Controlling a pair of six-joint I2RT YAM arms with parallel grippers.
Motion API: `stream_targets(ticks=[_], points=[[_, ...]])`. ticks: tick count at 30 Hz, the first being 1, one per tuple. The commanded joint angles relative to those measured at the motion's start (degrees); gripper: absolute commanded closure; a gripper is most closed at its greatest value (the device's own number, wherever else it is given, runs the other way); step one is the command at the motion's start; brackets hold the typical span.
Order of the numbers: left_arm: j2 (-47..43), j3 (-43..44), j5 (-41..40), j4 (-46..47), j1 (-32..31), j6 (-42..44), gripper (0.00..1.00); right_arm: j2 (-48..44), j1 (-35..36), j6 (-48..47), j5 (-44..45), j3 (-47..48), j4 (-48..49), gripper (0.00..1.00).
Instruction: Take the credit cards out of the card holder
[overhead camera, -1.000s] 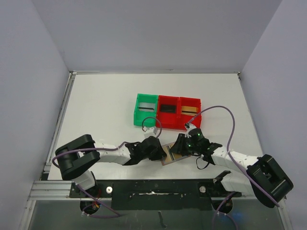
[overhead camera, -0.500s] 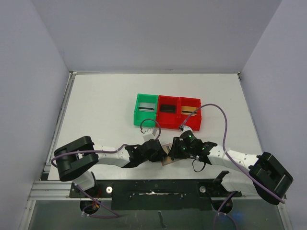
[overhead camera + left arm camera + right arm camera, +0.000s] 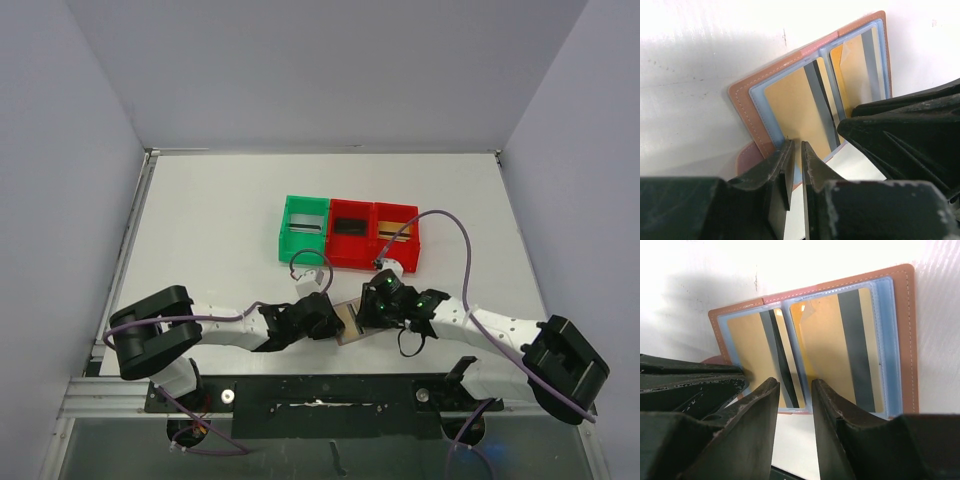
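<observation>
Card holder (image 3: 352,322) lies open at bench (image 3: 220,220) 6 o'clock, L fingers (image 3: 775,170) near-clenched at its edge (grip unclear), R fingers (image 3: 755,405) released over gold cards (image 3: 815,350): a weak hold could let holder drag along w/ a card.

My view: a white table (image 3: 210,230), walled in.
Pale grey walls (image 3: 320,70) stand left, right and far; a metal rail (image 3: 105,403) runs along the near edge.
</observation>
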Motion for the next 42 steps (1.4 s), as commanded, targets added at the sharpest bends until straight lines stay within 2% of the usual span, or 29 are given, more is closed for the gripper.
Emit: stream_targets(ticks=[1,6,18,26,30,36,42], points=[[2.2,-1.95,-1.16,-6.95,-0.16,2.27,0.9,3.07,0.44,-1.5,2.59,1.9,-2.0,0.67],[2.68,-2.98,-0.87,-6.6,-0.21,1.61,0.93,2.9,0.6,-0.89,-0.15,0.94,0.17,0.71],[5.49,-6.48,2.1,1.83,-0.16,-0.23,0.97,0.98,-0.62,1.02,-4.79,-1.7,4.64,0.73],[5.86,-7.34,1.69,1.32,-0.21,-1.48,1.0,-3.82,-0.41,-0.31,-4.23,0.12,2.28,0.71],[5.82,-7.2,1.52,0.6,-0.21,-1.57,1.0,-6.49,-0.65,0.73,-0.28,1.63,-3.39,0.71],[5.48,-7.28,1.07,0.17,-0.21,-1.69,1.0,-4.36,-0.58,1.06,0.5,1.55,-6.5,0.71],[6.32,-7.28,1.78,1.35,-0.21,-1.65,1.0,-2.07,-0.32,0.77,-0.75,1.16,-3.78,0.71]])
